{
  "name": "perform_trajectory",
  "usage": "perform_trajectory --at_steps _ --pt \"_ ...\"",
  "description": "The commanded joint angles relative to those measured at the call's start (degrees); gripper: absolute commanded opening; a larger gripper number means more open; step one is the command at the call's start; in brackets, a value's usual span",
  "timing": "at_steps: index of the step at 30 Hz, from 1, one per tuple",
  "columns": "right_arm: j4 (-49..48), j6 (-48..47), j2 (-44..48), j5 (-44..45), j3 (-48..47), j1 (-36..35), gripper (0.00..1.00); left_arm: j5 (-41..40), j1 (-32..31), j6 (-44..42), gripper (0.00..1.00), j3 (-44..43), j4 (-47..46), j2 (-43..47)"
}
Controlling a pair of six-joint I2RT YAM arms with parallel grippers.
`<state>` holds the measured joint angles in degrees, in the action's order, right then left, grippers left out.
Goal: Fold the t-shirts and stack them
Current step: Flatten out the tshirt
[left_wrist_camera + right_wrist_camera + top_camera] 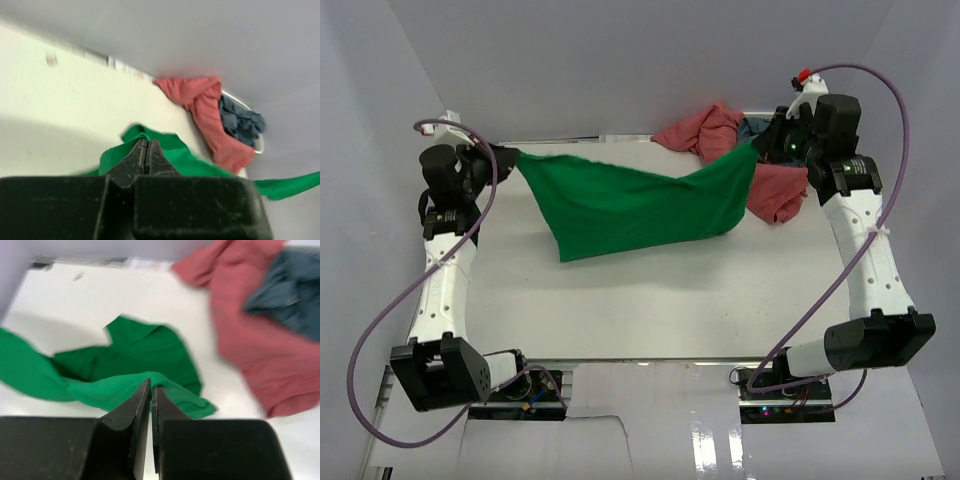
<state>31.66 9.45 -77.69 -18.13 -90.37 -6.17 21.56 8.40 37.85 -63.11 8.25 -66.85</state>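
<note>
The green t-shirt (640, 205) hangs stretched above the table between both arms, sagging in its middle. My left gripper (508, 153) is shut on its left corner, and green cloth (172, 150) shows under the black fingertips. At the far right my right gripper (757, 146) is shut on the other corner, a fold of green cloth (125, 385) pinched in its tips. The salmon-pink t-shirt (715, 130) lies crumpled at the back right, with the grey-blue t-shirt (756, 127) bunched against it. Both also show in the wrist views: pink (207, 117) (260, 345), grey-blue (240, 122) (290, 290).
The white table (650, 300) runs from the back wall to the arm bases at the near edge. White walls close in the left, back and right sides. A thin white basket rim (259, 145) shows beside the grey-blue cloth.
</note>
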Motion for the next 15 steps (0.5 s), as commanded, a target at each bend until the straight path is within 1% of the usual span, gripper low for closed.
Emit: perform_trajectory --at_steps 1,2,3,4,5,6,8,9,10,11,12,13,14,15 --pt "-3.96 -6.54 -5.27 16.44 -5.86 -1.46 0.08 -0.56 -0.23 -12.07 0.00 -6.58 -4.12 -5.20" --pt "-6.67 -7.68 -5.54 19.33 -4.13 -1.91 0.08 -1.17 -0.23 -13.14 0.00 -7.72 -4.21 -5.74" --pt "-9.66 -9.00 -4.85 20.40 -2.03 -2.61 0.08 -1.61 -0.32 -14.54 0.00 -7.90 -4.21 -6.01" --pt "-17.52 -13.19 -3.97 20.24 0.69 -3.48 0.08 -3.52 -0.41 -18.03 0.00 -7.99 -4.47 -6.27" --pt "-22.30 -15.41 -2.83 19.89 4.03 -3.93 0.08 -5.11 -0.49 -19.55 0.00 -7.90 -4.56 -6.54" --pt "-26.87 -17.26 -0.47 20.41 10.50 -4.54 0.08 -6.52 -0.58 -21.04 0.00 -8.08 -4.73 -6.71" --pt "-33.30 -19.29 0.87 21.12 13.28 -5.69 0.08 -8.89 -0.49 -23.68 0.00 -8.78 -4.04 -7.85" --pt "-33.07 -19.21 1.40 20.34 12.50 -5.78 0.08 -8.64 -0.58 -23.61 0.00 -10.52 -3.08 -8.12" --pt "-32.54 -19.03 1.66 19.02 11.97 -5.87 0.08 -5.86 -0.58 -23.17 0.00 -10.80 -2.46 -7.95" --pt "-32.54 -19.82 3.06 15.88 12.06 -6.13 0.08 -5.05 -0.93 -21.69 0.00 -10.37 -2.80 -6.47" --pt "-33.32 -20.26 4.38 15.85 12.84 -7.17 0.08 -4.52 -1.19 -20.80 0.00 -9.58 -3.50 -5.32" --pt "-34.90 -20.87 5.87 15.85 14.15 -7.79 0.08 -3.82 -1.37 -20.45 0.00 -8.62 -4.64 -3.74" --pt "-39.18 -21.66 9.71 17.50 15.82 -8.50 0.08 -3.29 -1.89 -20.44 0.00 -7.21 -6.13 0.19" --pt "-40.96 -23.24 11.75 17.86 17.49 -9.11 0.08 -3.19 -2.16 -21.14 0.00 -5.81 -7.45 2.40"
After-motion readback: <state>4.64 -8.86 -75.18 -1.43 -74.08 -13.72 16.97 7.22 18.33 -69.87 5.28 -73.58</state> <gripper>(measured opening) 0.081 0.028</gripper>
